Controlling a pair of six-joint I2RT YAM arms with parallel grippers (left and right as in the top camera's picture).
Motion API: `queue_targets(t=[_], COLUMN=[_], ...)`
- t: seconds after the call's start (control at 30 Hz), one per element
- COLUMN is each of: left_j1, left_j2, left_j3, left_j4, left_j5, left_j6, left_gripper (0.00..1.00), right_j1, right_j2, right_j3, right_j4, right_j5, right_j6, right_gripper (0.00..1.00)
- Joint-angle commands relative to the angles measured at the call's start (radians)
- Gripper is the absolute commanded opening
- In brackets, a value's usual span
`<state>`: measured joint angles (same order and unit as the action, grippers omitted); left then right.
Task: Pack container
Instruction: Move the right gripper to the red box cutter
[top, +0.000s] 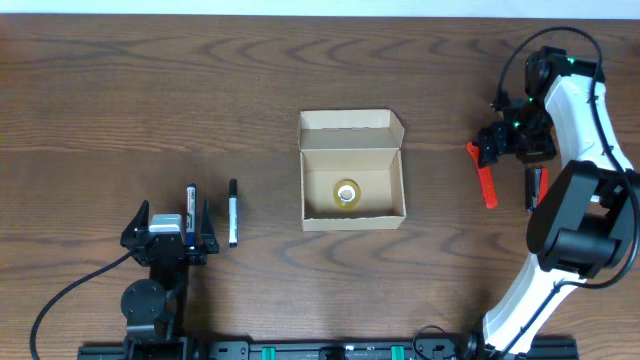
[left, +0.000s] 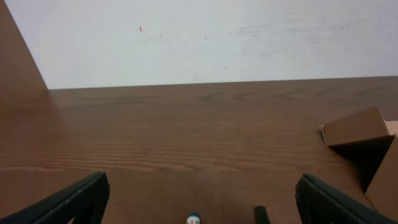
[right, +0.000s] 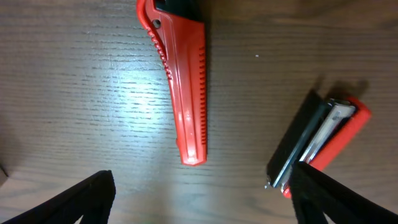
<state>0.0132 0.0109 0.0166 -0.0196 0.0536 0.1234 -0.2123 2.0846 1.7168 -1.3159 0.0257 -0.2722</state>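
Worktop, dark wood grain, carries everything. Container, a tan cardboard box, sits mid-worktop with its flap lid open toward the far side. Right hand hovers well to the container's right, fingers spread, holding nothing. Left hand is raised at the near left, also spread and empty. Red box cutter lies flat under the right hand. Just beside it but apart lies a black-and-red tool, possibly a small stapler. Blue pen lies between the left fingers, and a black pen just outside them. Tape roll rests on the container floor. Likely step: pick up the cutter. To do it well, centre over the handle's middle and turn the fingers across its narrow width. Come straight down clear of the neighbouring tool, then lift high enough to pass the box rim.
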Motion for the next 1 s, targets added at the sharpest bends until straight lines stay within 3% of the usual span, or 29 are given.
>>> queue_targets(t=[0.0,0.97], left_j1=[0.006,0.006], left_j2=[-0.005,-0.005], left_j3=[-0.012,-0.012], left_j4=[-0.048,-0.047], left_j5=[0.044,0.045], left_j6=[-0.015,-0.015], left_gripper=[0.95,0.95], right_j1=[-0.005,-0.002], right_j2=[0.045,0.202], right_j3=[0.01,0.002], right_j4=[-0.003,0.052], right_j5=[-0.011,-0.016], right_j6=[-0.058,-0.111], right_gripper=[0.82,0.77])
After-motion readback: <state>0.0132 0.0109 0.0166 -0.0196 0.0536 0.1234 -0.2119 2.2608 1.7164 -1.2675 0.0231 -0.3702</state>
